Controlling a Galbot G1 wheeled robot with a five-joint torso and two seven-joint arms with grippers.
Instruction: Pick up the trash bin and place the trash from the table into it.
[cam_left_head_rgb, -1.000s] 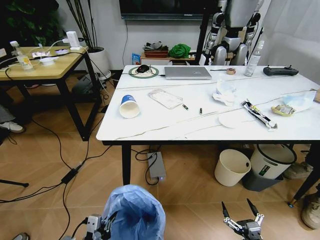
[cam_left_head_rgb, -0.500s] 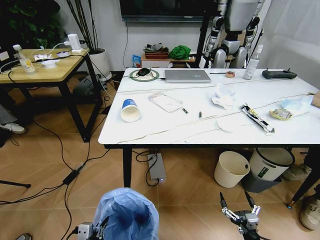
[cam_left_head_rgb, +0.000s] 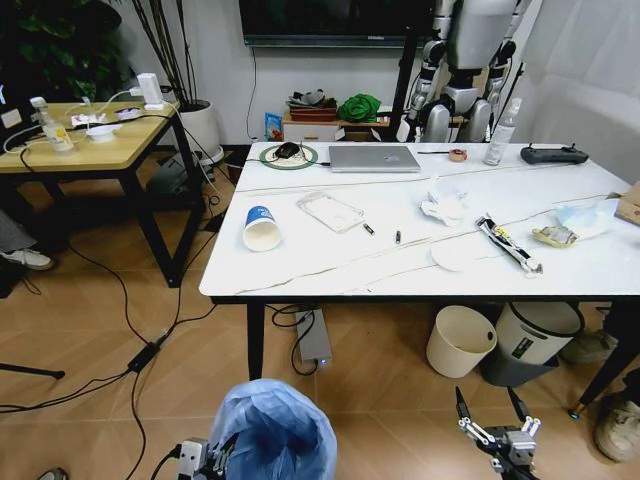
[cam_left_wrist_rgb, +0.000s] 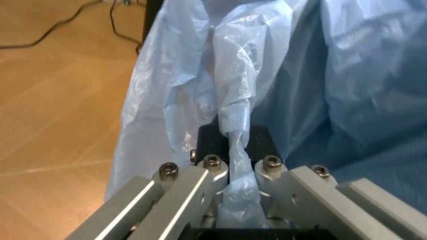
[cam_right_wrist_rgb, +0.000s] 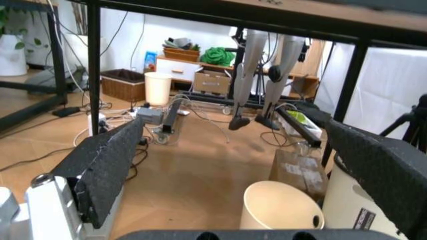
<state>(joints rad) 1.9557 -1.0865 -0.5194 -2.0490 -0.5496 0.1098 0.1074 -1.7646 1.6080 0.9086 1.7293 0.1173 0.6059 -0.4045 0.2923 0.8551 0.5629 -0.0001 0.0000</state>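
Note:
The trash bin (cam_left_head_rgb: 275, 430), lined with a crinkly pale-blue bag, hangs low in front of me on the left. My left gripper (cam_left_head_rgb: 207, 457) is at its side, shut on a fold of the bag (cam_left_wrist_rgb: 235, 150) at the bin's rim. My right gripper (cam_left_head_rgb: 497, 428) hovers open above the floor before the table (cam_left_head_rgb: 330, 272). On the marble top lie the trash: a tipped paper cup (cam_left_head_rgb: 261, 228), a clear pack (cam_left_head_rgb: 331, 211), crumpled tissue (cam_left_head_rgb: 443, 207), a printed wrapper (cam_left_head_rgb: 510, 245) and more litter (cam_left_head_rgb: 570, 225) at the right end.
A laptop (cam_left_head_rgb: 375, 158) and a black controller (cam_left_head_rgb: 555, 154) sit at the table's far edge. Under the right end stand a cream open bin (cam_left_head_rgb: 461, 340) and an open grey-and-white bin (cam_left_head_rgb: 530, 340). A wooden table (cam_left_head_rgb: 90, 140) stands left, and cables cross the floor.
The whole head view has shifted a little, and the table now looks slightly farther off. The bin stays held in my left gripper. The right gripper remains open and low.

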